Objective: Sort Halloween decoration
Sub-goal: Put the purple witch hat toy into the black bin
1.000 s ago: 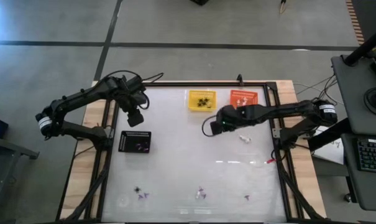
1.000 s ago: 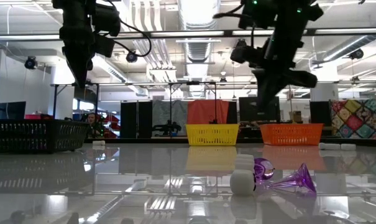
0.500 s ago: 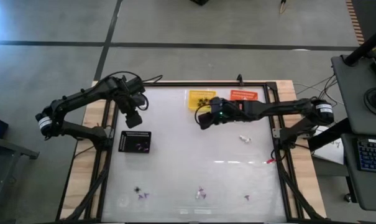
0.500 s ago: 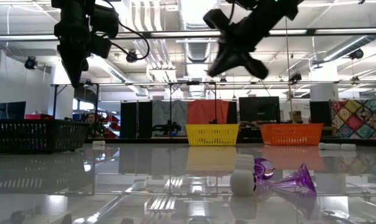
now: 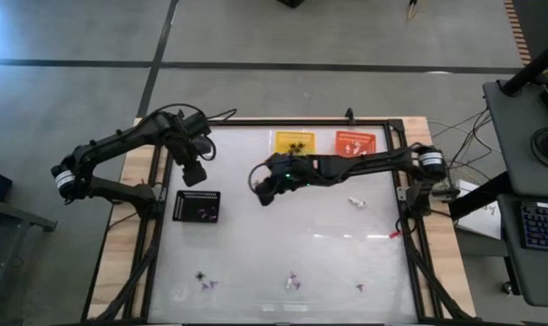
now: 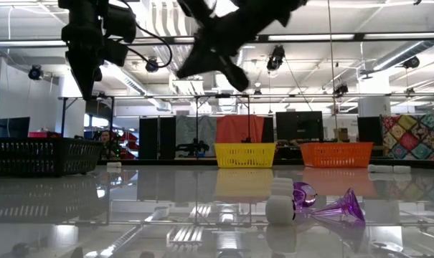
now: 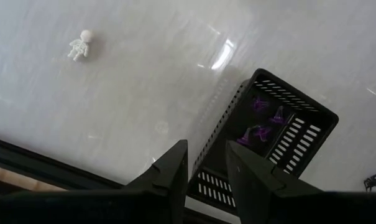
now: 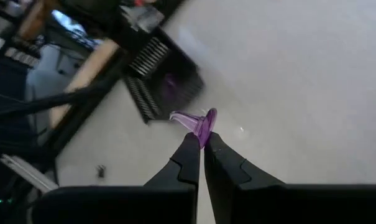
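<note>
Right gripper (image 8: 202,144): dark fingers (image 8: 186,163) pinched together, tips clamped on a trinket.
Held item: purple trinket (image 8: 197,123), translucent, flared disc end w/ thin stem pointing sideways; stuck out past fingertips, off the table.
Black basket (image 8: 160,84): slotted mesh walls, sat on the table beyond the trinket; purple bits (image 8: 171,83) lay inside, shape unclear.
Table (image 8: 299,87): pale, glossy surface, faint glints.
Small dark item (image 8: 100,170): on the table nr its edge, well apart from basket; type unclear.
Frame (image 8: 69,106): dark bars along table edge, blurred.
</note>
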Available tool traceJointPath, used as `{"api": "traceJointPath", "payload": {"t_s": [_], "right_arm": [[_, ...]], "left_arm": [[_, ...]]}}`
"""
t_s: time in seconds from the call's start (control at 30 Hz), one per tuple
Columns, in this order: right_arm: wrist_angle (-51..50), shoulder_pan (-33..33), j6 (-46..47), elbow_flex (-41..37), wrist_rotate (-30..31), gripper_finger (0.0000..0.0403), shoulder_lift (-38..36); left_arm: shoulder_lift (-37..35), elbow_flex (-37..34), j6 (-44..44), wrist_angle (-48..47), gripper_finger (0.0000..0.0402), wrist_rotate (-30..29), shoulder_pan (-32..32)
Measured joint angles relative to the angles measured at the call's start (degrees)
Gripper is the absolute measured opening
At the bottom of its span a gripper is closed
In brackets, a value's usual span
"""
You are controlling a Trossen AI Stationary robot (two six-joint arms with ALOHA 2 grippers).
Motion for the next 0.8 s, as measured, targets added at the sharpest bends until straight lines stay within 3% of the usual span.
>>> {"api": "traceJointPath", "payload": {"t_s": [0.2,0.8], "right_arm": [[-0.3,0.2,-5.4,10.2,-4.2,0.0009,7.1],[-0.4,1.0,-9.3,31.6,-14.1,0.0009,27.2]], "left_arm": [[-0.4,0.0,-0.3,0.0,0.0091,0.0,0.0],[-0.5,0.0,-1.9,0.4,0.0091,0.0,0.0]]}}
